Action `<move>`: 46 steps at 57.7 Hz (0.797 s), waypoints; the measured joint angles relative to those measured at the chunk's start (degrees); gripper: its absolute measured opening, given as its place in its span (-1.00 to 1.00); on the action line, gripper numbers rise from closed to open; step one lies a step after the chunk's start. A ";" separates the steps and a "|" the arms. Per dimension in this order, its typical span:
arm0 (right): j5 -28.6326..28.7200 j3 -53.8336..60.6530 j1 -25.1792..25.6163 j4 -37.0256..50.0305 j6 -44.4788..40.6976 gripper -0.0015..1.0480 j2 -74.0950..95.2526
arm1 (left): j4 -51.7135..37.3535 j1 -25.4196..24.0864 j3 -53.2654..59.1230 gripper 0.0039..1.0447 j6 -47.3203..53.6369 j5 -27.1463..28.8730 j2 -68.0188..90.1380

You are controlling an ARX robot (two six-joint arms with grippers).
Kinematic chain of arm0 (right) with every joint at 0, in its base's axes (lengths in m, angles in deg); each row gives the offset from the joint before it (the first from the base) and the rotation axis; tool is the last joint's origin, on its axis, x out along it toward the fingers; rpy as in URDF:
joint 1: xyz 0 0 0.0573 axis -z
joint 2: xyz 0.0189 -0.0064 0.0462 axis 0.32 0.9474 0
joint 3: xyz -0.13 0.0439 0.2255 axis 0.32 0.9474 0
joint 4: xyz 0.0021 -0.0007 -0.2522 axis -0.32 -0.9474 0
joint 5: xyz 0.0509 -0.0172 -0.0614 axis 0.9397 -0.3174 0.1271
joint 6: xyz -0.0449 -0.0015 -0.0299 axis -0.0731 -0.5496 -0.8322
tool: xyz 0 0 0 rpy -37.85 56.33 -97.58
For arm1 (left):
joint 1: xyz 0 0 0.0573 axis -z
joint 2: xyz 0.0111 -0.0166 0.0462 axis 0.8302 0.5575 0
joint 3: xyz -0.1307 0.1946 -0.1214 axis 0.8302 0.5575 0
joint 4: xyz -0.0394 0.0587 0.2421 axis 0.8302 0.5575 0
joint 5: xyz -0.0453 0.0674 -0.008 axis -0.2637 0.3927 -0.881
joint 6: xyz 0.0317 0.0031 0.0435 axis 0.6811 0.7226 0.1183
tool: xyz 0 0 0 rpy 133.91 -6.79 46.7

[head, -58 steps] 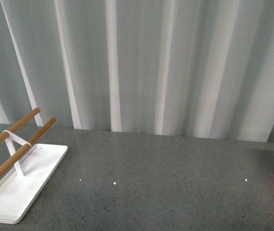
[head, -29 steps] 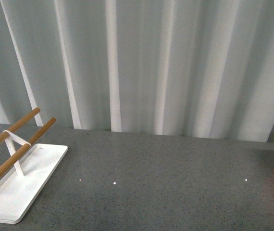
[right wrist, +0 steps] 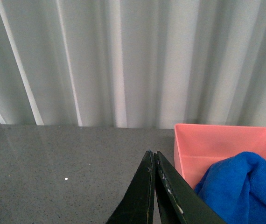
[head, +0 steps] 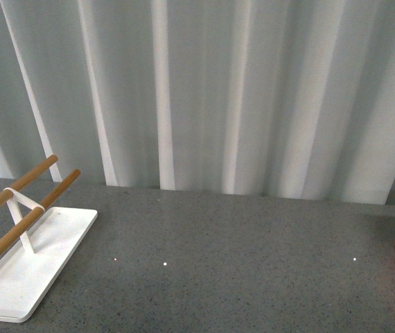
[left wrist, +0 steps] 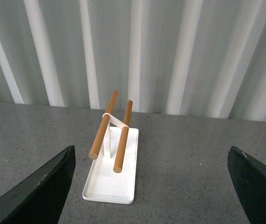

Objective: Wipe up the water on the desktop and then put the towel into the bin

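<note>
Grey speckled table [head: 239, 277] fills the lower part of the front view, and no water shows on it. Low in the middle of the right wrist view, the right hand [right wrist: 155, 186] has its fingers pressed together and holds nothing. Just right of it, at the lower right, the blue towel [right wrist: 238, 186] lies inside the pink bin [right wrist: 193, 144]. The job looks nearly done; next, the arm only needs to pull back. The left hand [left wrist: 151, 186] is wide apart and empty. Farther off stands a white tray [left wrist: 119, 179] with wooden rails [left wrist: 102, 133], then the pale curtain [head: 253, 90].
</note>
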 joint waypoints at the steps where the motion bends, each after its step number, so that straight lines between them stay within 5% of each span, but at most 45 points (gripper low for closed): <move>1: 0.00 0.00 0.00 -0.02 0.00 -0.93 0.00 | 0.00 0.00 0.00 0.88 0.00 0.00 0.00; 9: 0.02 0.00 0.00 -0.02 -0.02 -0.88 0.00 | 0.00 0.00 0.00 0.88 0.00 0.00 -0.02; 36: 0.02 0.00 0.00 -0.02 0.02 0.86 0.00 | 0.00 0.00 0.00 0.88 0.00 0.00 -0.02; 46: 0.02 0.00 0.00 -0.02 0.17 0.87 0.00 | 0.00 0.00 0.00 0.88 0.00 0.00 -0.02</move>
